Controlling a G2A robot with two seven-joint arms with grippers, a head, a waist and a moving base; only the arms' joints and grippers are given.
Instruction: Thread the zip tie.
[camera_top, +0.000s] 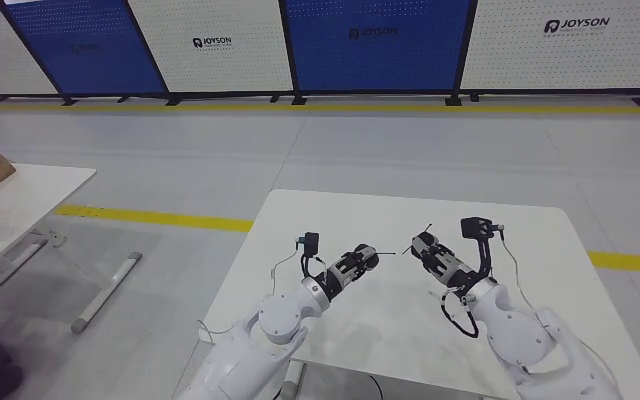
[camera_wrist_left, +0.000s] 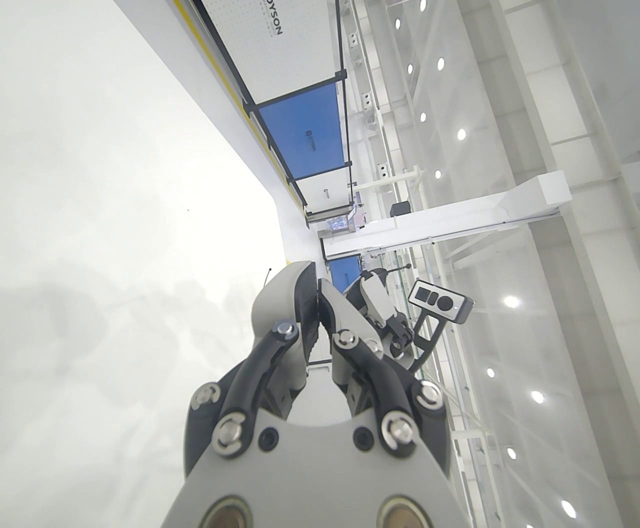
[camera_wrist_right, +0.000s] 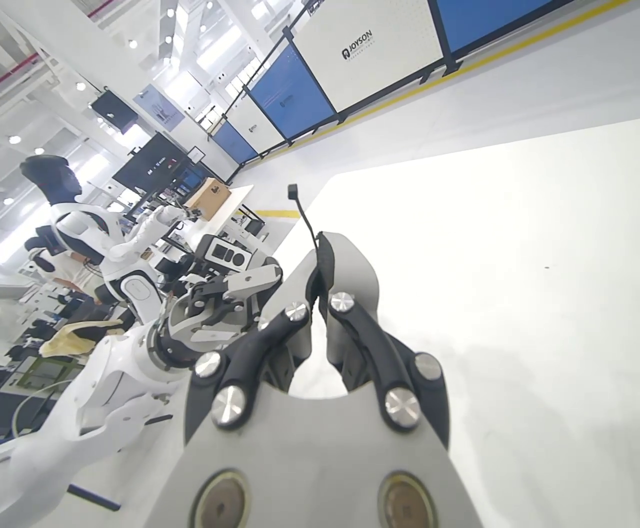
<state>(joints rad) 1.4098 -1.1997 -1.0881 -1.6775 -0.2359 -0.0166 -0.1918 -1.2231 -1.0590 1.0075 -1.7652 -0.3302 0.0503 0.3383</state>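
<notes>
Left gripper (camera_wrist_left: 316, 280): seen over the white table (camera_top: 330, 215), left of centre. Its fingers are pressed together at the tips. A thin black strap is pinched between them.

Between the arms: the two grippers are pointed toward each other, near but apart.

Right gripper (camera_wrist_right: 320, 246): clamped on the black zip tie (camera_wrist_right: 304, 217). The strap is pinched between the pads, and the head stands free beyond the fingertips, lifted off the table. The tail end sticks out on the other side of the fingers.

Handling, as judged:
- The tie is taken to be very light, thin and springy, with a slick surface. It is likely to bend or flick when pushed rather than hold a line.
- The head end is best gripped just below the head, as it is now, so the slot is kept open and steady.
- The tail should be taken close to its tip, so little free length is left to wander off the slot.
- A firm pinch is advised, since a smooth strap may slide or twist between the pads.
</notes>
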